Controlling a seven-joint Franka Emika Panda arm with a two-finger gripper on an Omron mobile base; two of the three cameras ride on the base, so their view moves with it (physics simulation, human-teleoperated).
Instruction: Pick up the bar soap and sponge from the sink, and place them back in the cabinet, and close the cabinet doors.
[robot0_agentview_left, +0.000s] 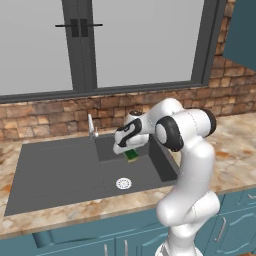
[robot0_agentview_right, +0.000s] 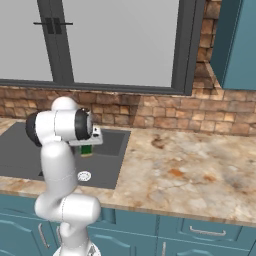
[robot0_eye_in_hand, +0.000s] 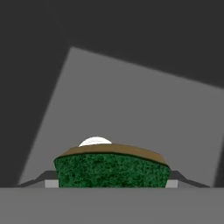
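My gripper (robot0_agentview_left: 129, 151) hangs over the deep basin of the dark grey sink (robot0_agentview_left: 60, 170), shut on the sponge (robot0_agentview_left: 132, 155). The sponge, dark green with a yellow layer, sticks out below the hand, clear of the basin floor. In the hand view the sponge (robot0_eye_in_hand: 112, 168) sits between the two fingertips, its green face toward the camera, and the white drain (robot0_eye_in_hand: 95, 141) peeks over it. From the right base view the sponge (robot0_agentview_right: 86, 149) hangs under the gripper (robot0_agentview_right: 86, 146). The bar soap is out of view. A corner of the teal cabinet (robot0_agentview_right: 240, 45) shows at upper right.
A silver faucet (robot0_agentview_left: 91, 126) stands behind the basin, left of the hand. The white drain (robot0_agentview_left: 123, 183) lies on the basin floor below. A marbled counter (robot0_agentview_right: 190, 165) runs to the right, backed by a brick wall and window. Teal cupboards (robot0_agentview_right: 200, 235) line the front.
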